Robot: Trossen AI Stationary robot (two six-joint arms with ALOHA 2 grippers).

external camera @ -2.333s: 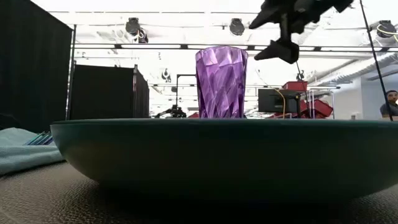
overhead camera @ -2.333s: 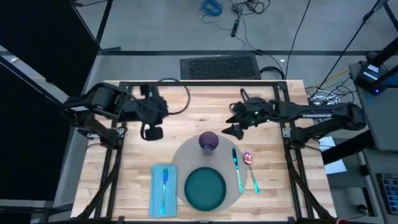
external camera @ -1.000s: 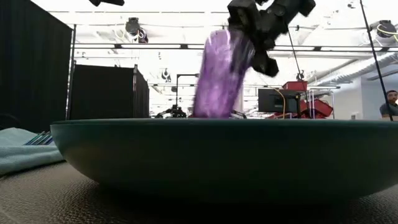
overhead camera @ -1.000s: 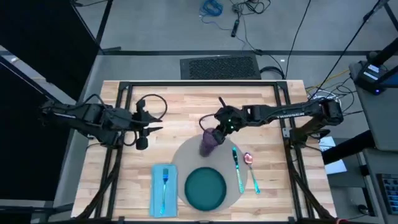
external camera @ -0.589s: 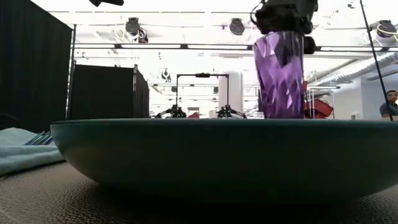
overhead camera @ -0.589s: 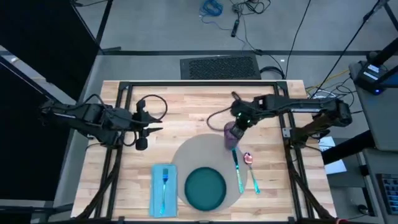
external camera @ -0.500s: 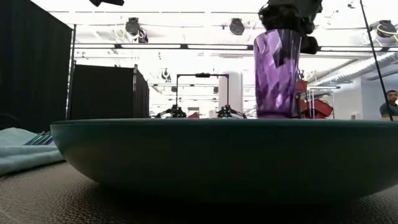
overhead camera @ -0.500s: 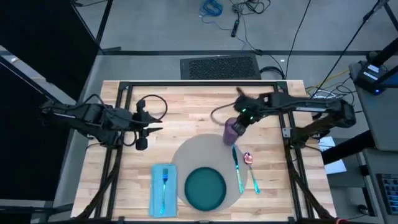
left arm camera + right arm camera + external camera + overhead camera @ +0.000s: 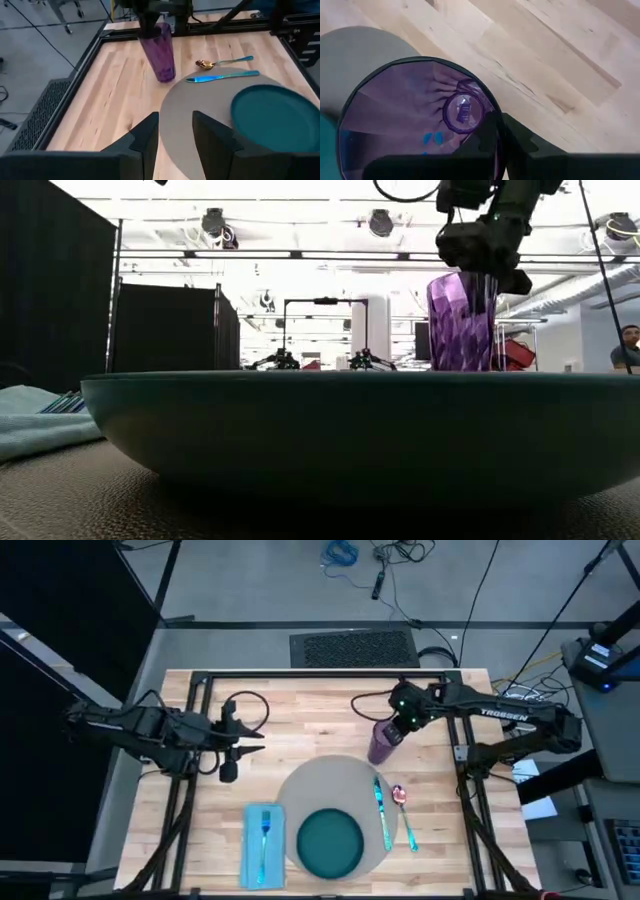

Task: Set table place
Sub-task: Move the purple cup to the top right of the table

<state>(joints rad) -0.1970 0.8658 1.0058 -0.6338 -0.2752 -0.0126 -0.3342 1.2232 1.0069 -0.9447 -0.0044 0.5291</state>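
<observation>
While the right gripper [image 9: 393,730] holds the purple tumbler [image 9: 382,744] by its rim (one of the fingers [image 9: 490,131] reaches inside the cup, so they are closed on its wall), the cup is tilted over the bare wood of the counter [image 9: 310,715], just beyond the far right edge of the round grey placemat [image 9: 305,780]. On the placemat sit a dark teal plate [image 9: 330,843] and a blue knife [image 9: 381,810]; a spoon [image 9: 403,808] lies just right of the knife, and a light blue napkin [image 9: 262,845] carrying a fork [image 9: 266,840] lies to the mat's left. Over the counter's left side the left gripper [image 9: 247,748] waits with its fingers [image 9: 145,137] apart, holding nothing.
</observation>
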